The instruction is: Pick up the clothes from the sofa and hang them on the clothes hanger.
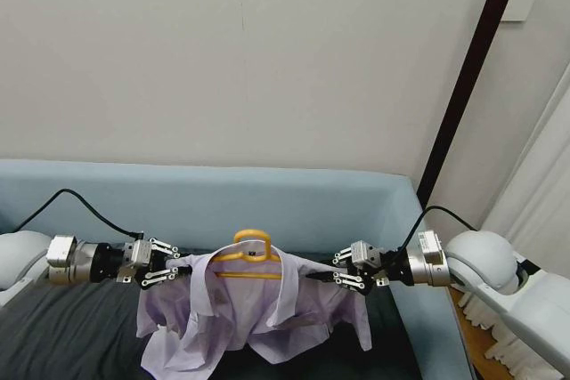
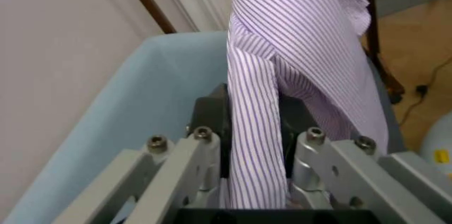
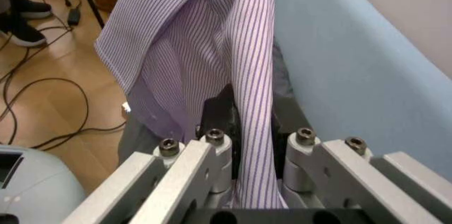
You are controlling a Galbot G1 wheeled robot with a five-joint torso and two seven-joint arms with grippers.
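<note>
A purple striped shirt (image 1: 254, 313) hangs on a yellow hanger (image 1: 249, 262) in front of the light blue sofa (image 1: 223, 198). My left gripper (image 1: 175, 268) is opening at the shirt's left shoulder, and my right gripper (image 1: 331, 271) is shut on its right shoulder. The shirt hangs between both arms above the dark seat cushion (image 1: 62, 335). In the left wrist view the striped fabric (image 2: 258, 144) runs between the pads. The right wrist view likewise has striped cloth (image 3: 254, 144) pinched between the pads.
A dark brown rack pole (image 1: 468, 68) rises at the right past the sofa's arm. A white curtain (image 1: 539, 175) hangs at the far right. Cables (image 3: 42, 97) lie on the wooden floor beside the sofa. A plain wall (image 1: 240, 51) stands behind.
</note>
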